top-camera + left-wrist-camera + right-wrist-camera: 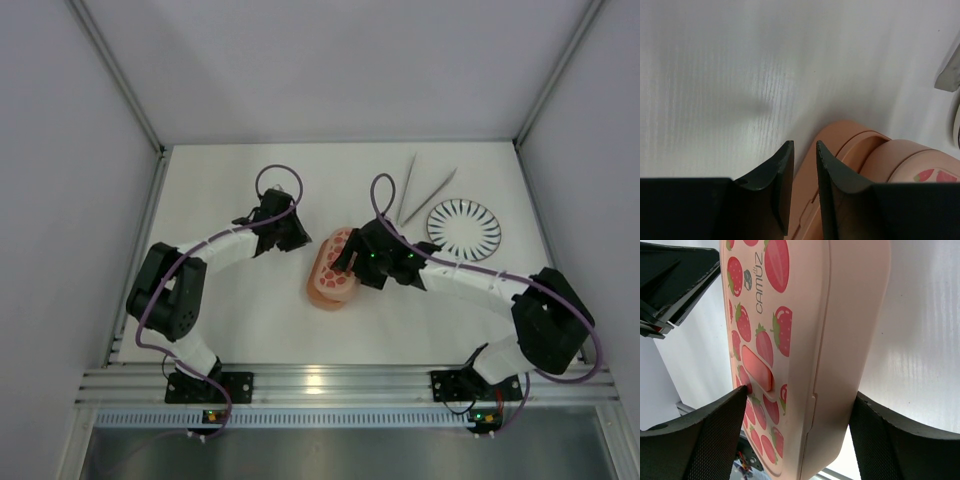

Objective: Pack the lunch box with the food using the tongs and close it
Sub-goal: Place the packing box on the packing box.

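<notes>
the glossy strawberry-printed lunch box (805,340), rounded pink plastic, sits between the wide right hand (800,435); left hand (805,150) narrow, empty.

My overhead camera is looking straight down on the whole table (250,320), the arm bases sitting at six o'clock. My left wrist camera is peering close past its own fingers (782,175). Both wrist views are sharing the lunch box (805,340) at close range, seen centre-frame from above.
</notes>
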